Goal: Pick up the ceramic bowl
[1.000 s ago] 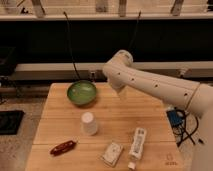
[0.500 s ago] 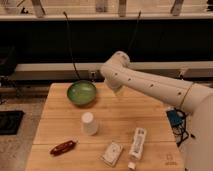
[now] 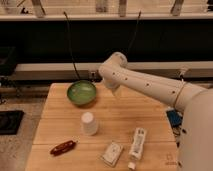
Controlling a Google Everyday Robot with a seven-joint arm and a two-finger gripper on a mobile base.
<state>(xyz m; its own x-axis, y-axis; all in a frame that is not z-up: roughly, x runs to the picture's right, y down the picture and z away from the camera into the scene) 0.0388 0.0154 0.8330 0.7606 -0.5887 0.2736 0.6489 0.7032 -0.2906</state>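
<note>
Since the arm's end has shifted a little leftward over the past second, you now have the gripper hanging above the counter just right of the ceramic bowl, jaws wide and empty. Finding: the approach is under way, with no contact yet. The bowl sits upright at the counter's back left, mouth facing up, apart from the upturned white cup. Being round, it has no long axis; any rim point should serve.

We see a glossy green ceramic bowl, darker-rimmed, a white upturned cup and a tan wooden worktop; our white end effector hangs beside the bowl.
</note>
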